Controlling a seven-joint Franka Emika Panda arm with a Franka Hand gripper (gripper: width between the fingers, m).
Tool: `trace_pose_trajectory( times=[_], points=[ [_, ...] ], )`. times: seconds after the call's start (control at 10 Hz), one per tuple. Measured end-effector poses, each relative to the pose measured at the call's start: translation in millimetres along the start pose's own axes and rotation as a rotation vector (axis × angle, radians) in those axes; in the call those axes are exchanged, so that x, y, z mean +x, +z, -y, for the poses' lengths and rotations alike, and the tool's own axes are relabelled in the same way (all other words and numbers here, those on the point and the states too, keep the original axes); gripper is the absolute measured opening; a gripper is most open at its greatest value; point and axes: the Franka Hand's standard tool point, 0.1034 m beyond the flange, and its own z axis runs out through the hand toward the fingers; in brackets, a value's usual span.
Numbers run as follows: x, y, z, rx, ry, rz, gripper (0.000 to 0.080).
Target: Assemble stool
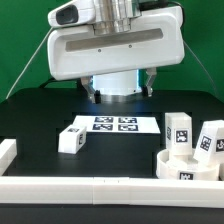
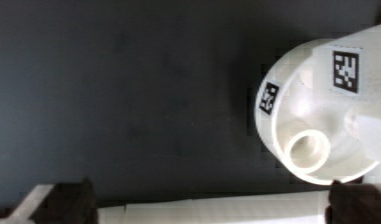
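Observation:
The round white seat [image 2: 325,105] lies on the dark table, with square tags on its rim and a round hole [image 2: 308,150] in it. In the exterior view it shows at the front right. My gripper [image 2: 208,205] is open and wide, well above the table, and holds nothing. One dark finger [image 2: 365,203] is nearer the seat and the other finger [image 2: 54,205] is far from it. In the exterior view the gripper [image 1: 119,96] hangs behind and left of the seat. One white leg [image 1: 72,140] lies alone; two legs [image 1: 181,132] cluster at the exterior view's right.
The marker board [image 1: 112,124] lies behind and left of the seat. A white strip [image 2: 205,212] runs between the fingers in the wrist view. A white rail [image 1: 90,186] borders the table's front, with a short white block [image 1: 8,150] at the exterior view's left.

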Motion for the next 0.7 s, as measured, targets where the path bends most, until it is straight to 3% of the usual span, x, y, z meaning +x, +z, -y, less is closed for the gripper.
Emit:
trace_pose_trajectory(
  times=[0.1,0.2,0.3,0.5,0.7],
  points=[
    [-2.5,2.0,-7.9,-0.002,0.014,0.005,0.0649],
    [-9.7,7.0,-31.4,-0.014,0.066,0.019,0.0649],
    [-15.6,14.3,-48.9,-0.038,0.111,0.015,0.0649],
    [-22.8,31.4,-82.8,-0.058,0.119,0.011,0.0649],
    [-21.5,31.7,-78.8,-0.059,0.119,0.011,0.0649]
  ],
)
